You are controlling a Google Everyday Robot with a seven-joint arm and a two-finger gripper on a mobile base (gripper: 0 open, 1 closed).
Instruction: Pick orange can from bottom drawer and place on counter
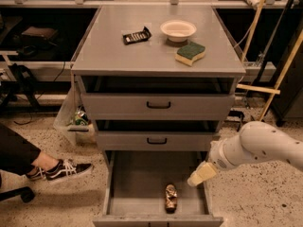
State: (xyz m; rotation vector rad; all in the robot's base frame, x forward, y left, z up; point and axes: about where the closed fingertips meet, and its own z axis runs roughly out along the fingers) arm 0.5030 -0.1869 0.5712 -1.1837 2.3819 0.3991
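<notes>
Bottom drawer [137, 183] holds one orange can [171, 197]; pincer [198, 178] beside.

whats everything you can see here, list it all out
counter: one, grey, top of the cabinet
bowl: one, cream, back of the counter
sponge: one, green and yellow, on the counter in front of the bowl
packet: one, black, on the counter left of the bowl
upper drawers: two, grey with black handles, above the bottom one
bottom drawer: one, grey, pulled open
orange can: one, orange-bronze, in the bottom drawer near its front
shoe: one, black and white, on the floor at left
arm: one, white, reaching in from the right
gripper: one, cream, over the bottom drawer's right edge, apart from the can
</notes>
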